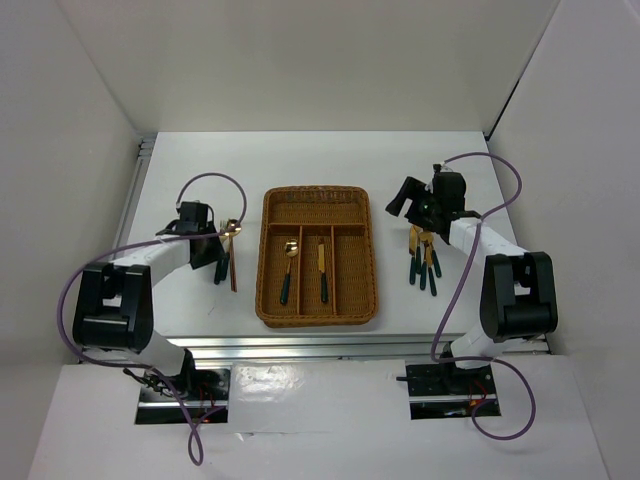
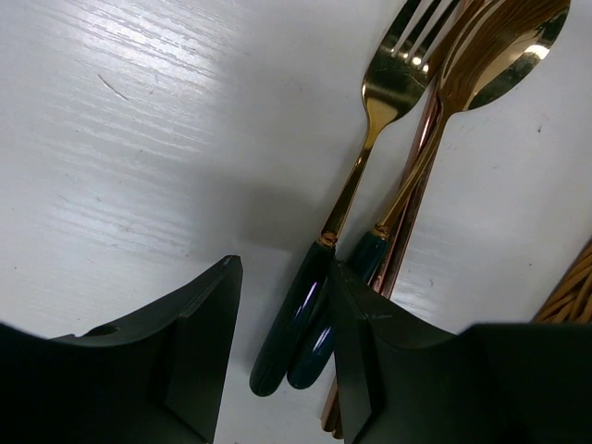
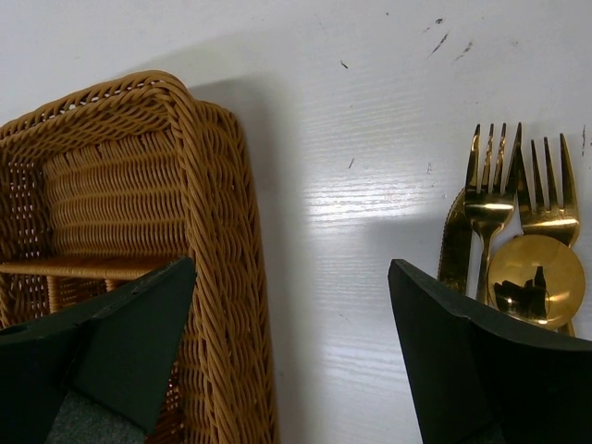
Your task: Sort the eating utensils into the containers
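Observation:
The woven tray (image 1: 318,312) lies in the middle of the table, with a spoon (image 1: 289,265) in its left slot and a knife (image 1: 321,270) in the middle slot. My left gripper (image 2: 287,268) is low over the left pile. The dark green handles of a fork (image 2: 370,120) and a spoon (image 2: 490,55) lie between its jaws, against the right finger (image 2: 370,361), with a gap to the left finger (image 2: 199,342). Copper chopsticks (image 2: 407,231) lie underneath. My right gripper (image 3: 291,268) is wide open between the tray's rim (image 3: 213,185) and the right pile of forks (image 3: 490,185).
The right pile (image 1: 423,260) holds five pieces, among them two forks, a spoon (image 3: 536,277) and a knife (image 3: 455,240), with green handles pointing to the near edge. White walls close in the table on three sides. The tray's crosswise slot (image 1: 316,211) is at the far end.

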You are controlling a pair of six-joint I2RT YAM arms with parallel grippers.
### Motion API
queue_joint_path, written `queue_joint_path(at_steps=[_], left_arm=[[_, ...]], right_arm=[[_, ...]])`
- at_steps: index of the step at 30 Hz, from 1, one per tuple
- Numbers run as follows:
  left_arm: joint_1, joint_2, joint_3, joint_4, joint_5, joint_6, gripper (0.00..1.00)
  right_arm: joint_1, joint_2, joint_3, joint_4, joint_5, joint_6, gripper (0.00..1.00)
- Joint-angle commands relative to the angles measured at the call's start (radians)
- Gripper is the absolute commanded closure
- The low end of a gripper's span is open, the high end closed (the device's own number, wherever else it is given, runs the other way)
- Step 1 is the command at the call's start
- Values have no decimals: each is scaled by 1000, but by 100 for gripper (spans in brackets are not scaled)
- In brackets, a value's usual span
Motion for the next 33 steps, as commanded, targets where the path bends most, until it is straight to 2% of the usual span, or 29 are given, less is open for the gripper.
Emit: queue_joint_path(at_steps=[1, 9, 14, 25, 33], left_arm=[[1, 28, 43, -1, -11, 32, 44], [-60, 82, 81, -48, -114, 23, 47], [-69, 105, 91, -67, -136, 2, 58], [-78, 125, 109, -76, -136, -17, 75], [-78, 10, 129, -88, -105, -38, 77]], right_arm=[[-4, 4, 43, 46, -9, 0, 8], [-4, 13, 43, 46, 1, 0, 8], [-4, 13, 43, 46, 1, 0, 8], [-4, 13, 43, 46, 10, 0, 8], [-4, 13, 43, 46, 10, 0, 8]])
